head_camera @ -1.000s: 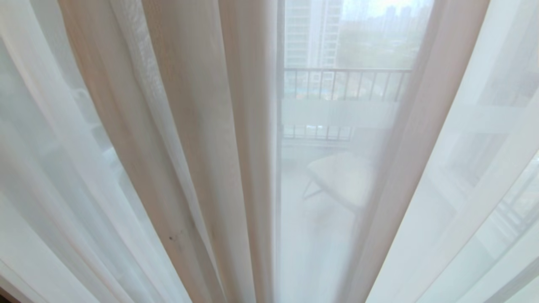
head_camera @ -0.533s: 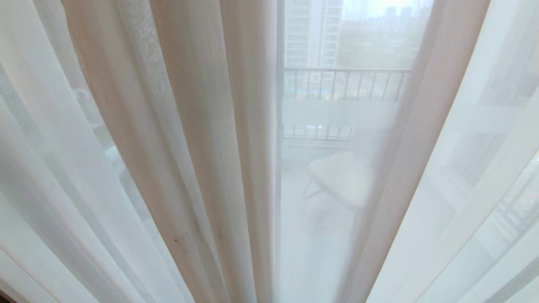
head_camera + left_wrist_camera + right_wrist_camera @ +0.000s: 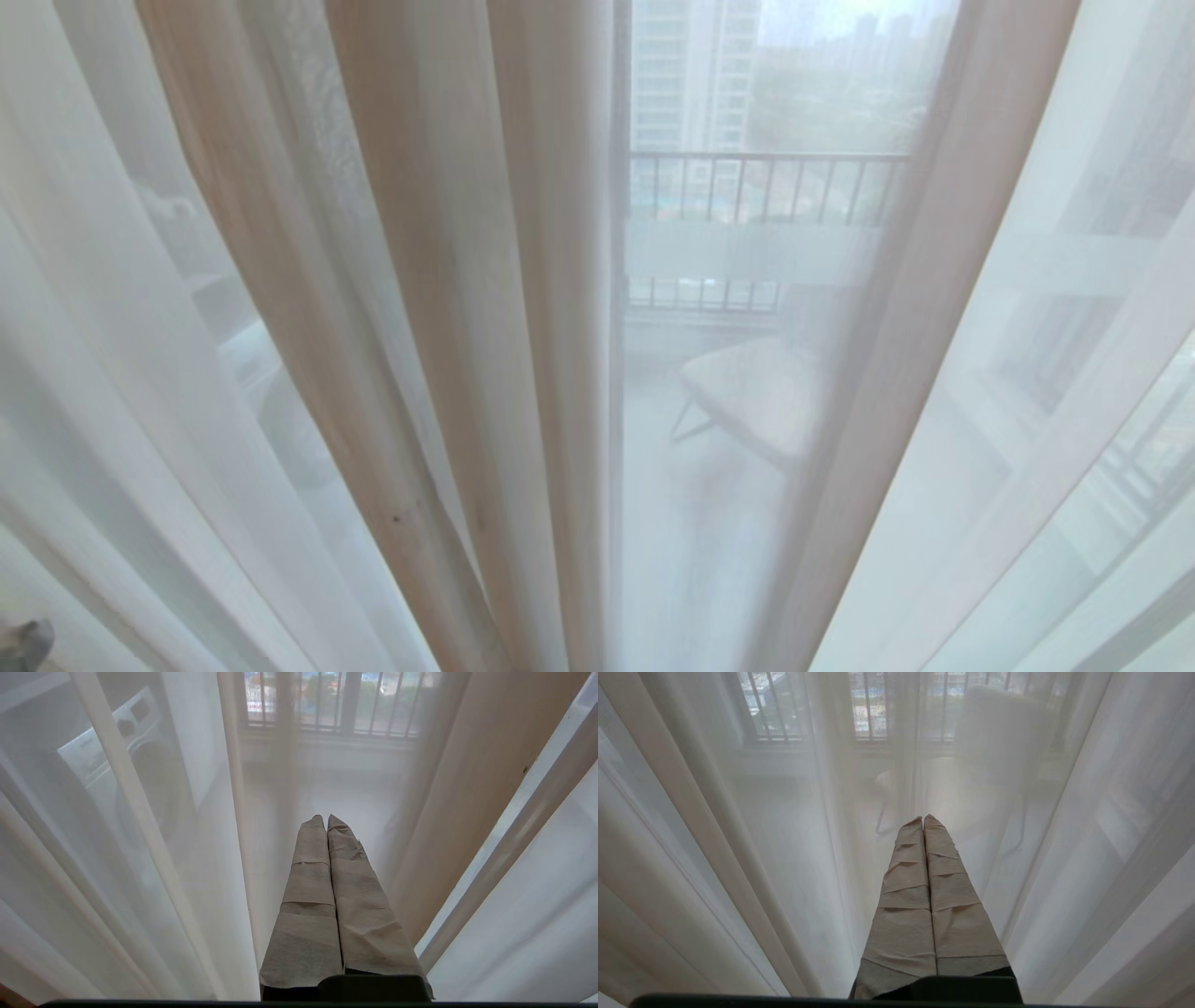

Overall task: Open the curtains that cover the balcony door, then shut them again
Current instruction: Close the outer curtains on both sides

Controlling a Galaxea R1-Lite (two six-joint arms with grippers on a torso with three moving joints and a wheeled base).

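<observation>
The curtains fill the head view: beige pleated panels [image 3: 420,280] hang left of centre, and thin white sheers [image 3: 1027,373] cover the rest. The balcony door lies behind the fabric and I cannot make out its frame. My left gripper [image 3: 325,817] is shut with nothing between its tape-wrapped fingers. It points at a sheer [image 3: 187,858], with a beige panel [image 3: 476,788] beside it. My right gripper [image 3: 923,817] is also shut and empty, and it faces the sheers [image 3: 1087,835].
Through the sheers I see a balcony railing [image 3: 766,187] and a pale chair [image 3: 756,392]. A white washing machine [image 3: 107,751] stands behind the sheer in the left wrist view. A small dark grey part [image 3: 23,644] shows at the head view's lower left corner.
The sheer folds on the left have swung and settled differently, and the beige pleats shifted slightly. A small grey part has come into the lower left corner.
</observation>
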